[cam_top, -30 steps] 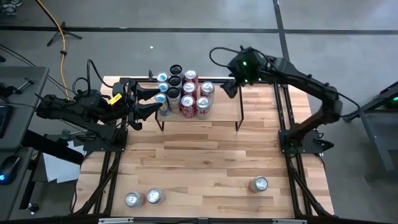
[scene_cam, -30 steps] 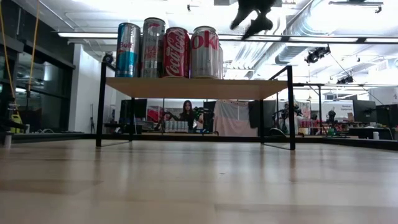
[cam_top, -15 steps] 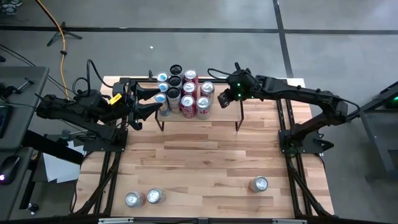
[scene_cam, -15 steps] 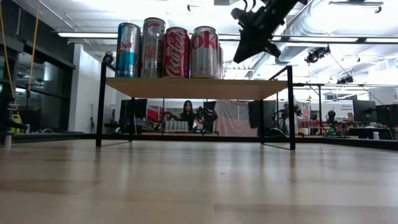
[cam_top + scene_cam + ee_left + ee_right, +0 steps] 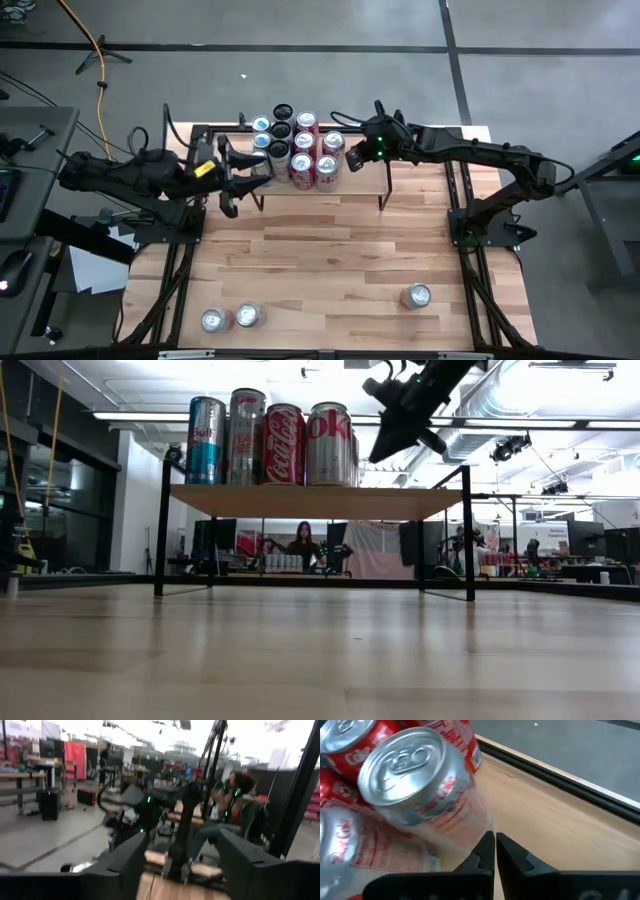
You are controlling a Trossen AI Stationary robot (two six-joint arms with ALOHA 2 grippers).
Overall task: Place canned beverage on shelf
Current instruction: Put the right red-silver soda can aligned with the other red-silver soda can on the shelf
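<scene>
Cans of red and silver aluminium (image 5: 303, 147) crowd your light wood-topped shelf (image 5: 368, 180); your right gripper (image 5: 495, 851), fingers pressed together and empty, hovers beside them; the left gripper's (image 5: 243, 178) state I cannot tell.

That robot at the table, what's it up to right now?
It is stocking drink cans on a low wood-topped shelf with black rod legs. A cluster of red, silver and blue cans already stands at one end. The right gripper, shut and empty, hovers beside the silver can. The left gripper sits at the same end. Three silver cans wait on the tabletop.
</scene>
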